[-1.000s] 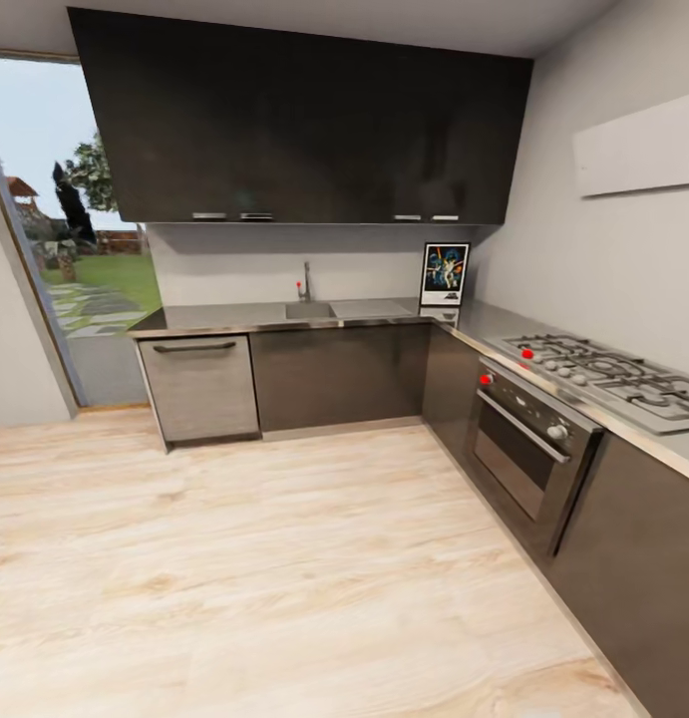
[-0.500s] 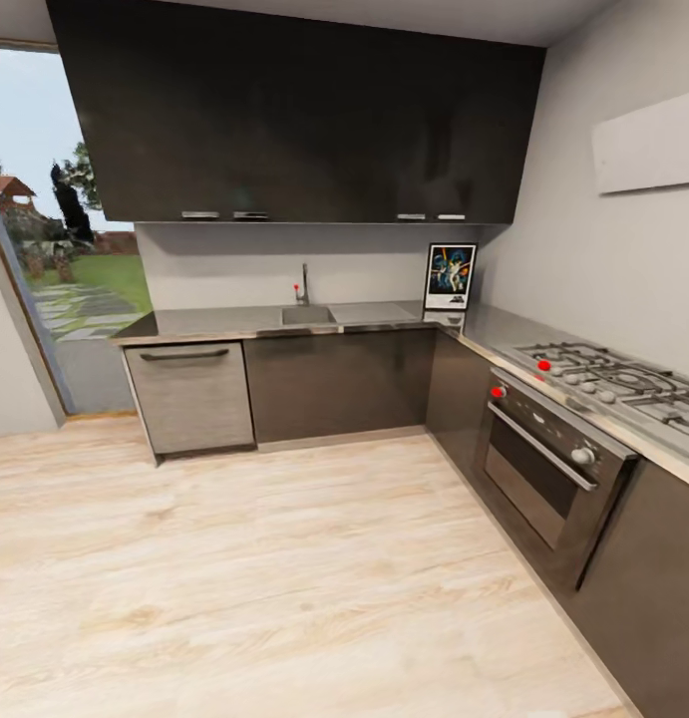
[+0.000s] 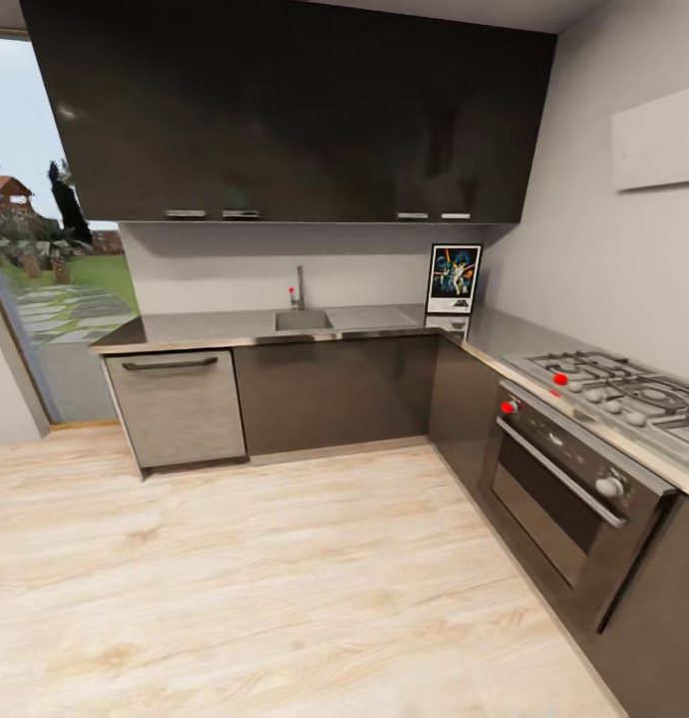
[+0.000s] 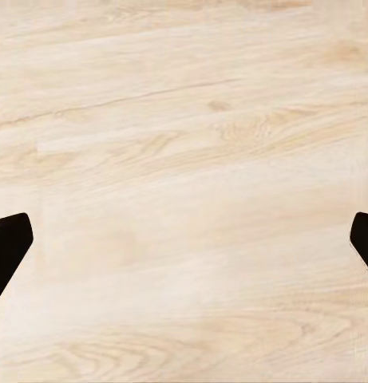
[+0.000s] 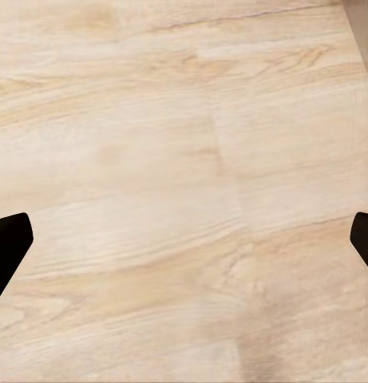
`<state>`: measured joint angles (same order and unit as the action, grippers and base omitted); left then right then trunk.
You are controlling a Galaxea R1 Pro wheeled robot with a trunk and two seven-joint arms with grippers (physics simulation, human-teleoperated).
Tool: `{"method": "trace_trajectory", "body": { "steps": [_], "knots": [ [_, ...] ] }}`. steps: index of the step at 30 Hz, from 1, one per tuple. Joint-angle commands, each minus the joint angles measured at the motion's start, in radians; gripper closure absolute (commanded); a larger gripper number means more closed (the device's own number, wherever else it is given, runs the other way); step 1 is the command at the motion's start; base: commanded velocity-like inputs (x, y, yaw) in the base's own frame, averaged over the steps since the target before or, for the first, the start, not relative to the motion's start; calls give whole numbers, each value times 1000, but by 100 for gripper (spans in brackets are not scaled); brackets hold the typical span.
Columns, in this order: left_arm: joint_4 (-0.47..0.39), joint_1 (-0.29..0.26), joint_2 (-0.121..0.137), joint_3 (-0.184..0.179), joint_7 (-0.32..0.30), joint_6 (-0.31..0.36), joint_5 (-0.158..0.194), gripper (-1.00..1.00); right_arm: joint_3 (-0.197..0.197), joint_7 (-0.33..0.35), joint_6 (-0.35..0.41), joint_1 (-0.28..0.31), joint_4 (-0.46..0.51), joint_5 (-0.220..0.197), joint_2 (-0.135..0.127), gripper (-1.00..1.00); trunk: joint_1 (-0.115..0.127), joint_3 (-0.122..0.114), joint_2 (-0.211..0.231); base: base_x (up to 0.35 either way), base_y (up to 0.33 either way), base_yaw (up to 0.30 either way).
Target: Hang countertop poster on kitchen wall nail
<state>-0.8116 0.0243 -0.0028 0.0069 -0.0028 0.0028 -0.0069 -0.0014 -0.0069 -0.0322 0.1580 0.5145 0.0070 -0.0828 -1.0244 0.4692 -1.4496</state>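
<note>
The poster (image 3: 454, 279) stands upright in the far corner of the kitchen countertop (image 3: 224, 327), leaning against the back wall; black frame, white border, colourful figures on dark blue. The L-shaped grey countertop carries an inset sink (image 3: 303, 319) and, along its right leg, a gas hob (image 3: 623, 391). In the left wrist view my left gripper (image 4: 184, 247) is open, its dark fingertips (image 4: 6, 243) far apart over bare wooden floor. My right gripper (image 5: 184, 243) is likewise open above the floor, with nothing between its fingers (image 5: 6, 243).
Dark wall cabinets (image 3: 284, 110) hang over the counter. An oven (image 3: 568, 499) with one red knob and one silver-white knob sits under the hob, a dishwasher (image 3: 176, 404) at the left end. A glass door (image 3: 45, 289) opens to a garden at left. Light wooden floor (image 3: 264, 588) lies between me and the counter.
The whole head view has shifted: the camera has moved closer to the kitchen and turned slightly, so counter, oven and poster appear larger. Nothing in the kitchen itself has moved.
</note>
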Motion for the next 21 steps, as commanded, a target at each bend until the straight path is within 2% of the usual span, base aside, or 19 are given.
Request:
{"method": "trace_trajectory", "body": {
  "steps": [1, 13, 21],
  "knots": [
    [-1, 0, 0, 1, 0, 0, -1, -100, 0, -1, -3, 0, -1, 1, 0, -100, -1, 1, 0, 335, -117, 0],
    [-1, 0, 1, 1, 0, -1, -1, -100, 0, -1, -3, 0, -3, 1, 0, -100, -1, 1, 0, 334, -124, 0],
    [-1, 0, 4, 2, 0, -1, -1, -100, 0, -1, -3, 0, -5, 1, 0, -100, -1, 1, 0, 335, -25, 0]
  ]
}}
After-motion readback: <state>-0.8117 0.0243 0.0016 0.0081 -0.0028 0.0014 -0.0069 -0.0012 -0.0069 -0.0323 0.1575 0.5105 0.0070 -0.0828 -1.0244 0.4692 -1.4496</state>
